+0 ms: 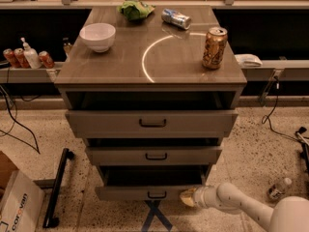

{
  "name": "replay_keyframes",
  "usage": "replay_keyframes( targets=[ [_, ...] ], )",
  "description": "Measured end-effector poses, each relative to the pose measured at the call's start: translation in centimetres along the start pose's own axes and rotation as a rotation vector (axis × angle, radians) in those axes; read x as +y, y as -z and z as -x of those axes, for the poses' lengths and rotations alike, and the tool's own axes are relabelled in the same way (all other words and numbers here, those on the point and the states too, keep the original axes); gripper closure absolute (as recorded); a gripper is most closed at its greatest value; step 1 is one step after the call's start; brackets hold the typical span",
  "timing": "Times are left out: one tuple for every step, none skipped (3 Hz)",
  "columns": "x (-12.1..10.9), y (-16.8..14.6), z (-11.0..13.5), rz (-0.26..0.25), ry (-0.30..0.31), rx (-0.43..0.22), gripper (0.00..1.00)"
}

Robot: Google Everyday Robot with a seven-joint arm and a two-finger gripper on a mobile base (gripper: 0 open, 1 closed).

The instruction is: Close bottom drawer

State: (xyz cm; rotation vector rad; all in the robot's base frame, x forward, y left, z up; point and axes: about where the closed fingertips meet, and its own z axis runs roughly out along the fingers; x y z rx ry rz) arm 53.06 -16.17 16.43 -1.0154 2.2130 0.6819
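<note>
The bottom drawer (145,192) is the lowest of three grey-brown drawers in the cabinet. Its flat front carries a small black bar handle (157,195). It stands a short way out, with a dark gap above the front. My gripper (187,197) is at the end of the white arm (231,203) coming from the lower right. Its tan tip rests against the right end of the drawer front.
The top drawer (152,123) and middle drawer (153,155) also stand partly out. On the cabinet top are a white bowl (97,36), a gold can (214,48), a lying silver can (175,18) and a green bag (135,9). A cardboard box (17,204) and a black bar (57,187) are on the floor at left.
</note>
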Motion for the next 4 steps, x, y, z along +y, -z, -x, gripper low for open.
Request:
replay_keyframes(
  targets=[
    [-1.16, 0.14, 1.03, -0.019, 0.004, -0.015, 0.28],
    [-2.06, 0.41, 1.99, -0.036, 0.012, -0.029, 0.05],
    [-1.94, 0.3, 1.96, -0.033, 0.012, -0.029, 0.0],
    [-1.94, 0.29, 1.96, -0.033, 0.012, -0.029, 0.0]
  ],
)
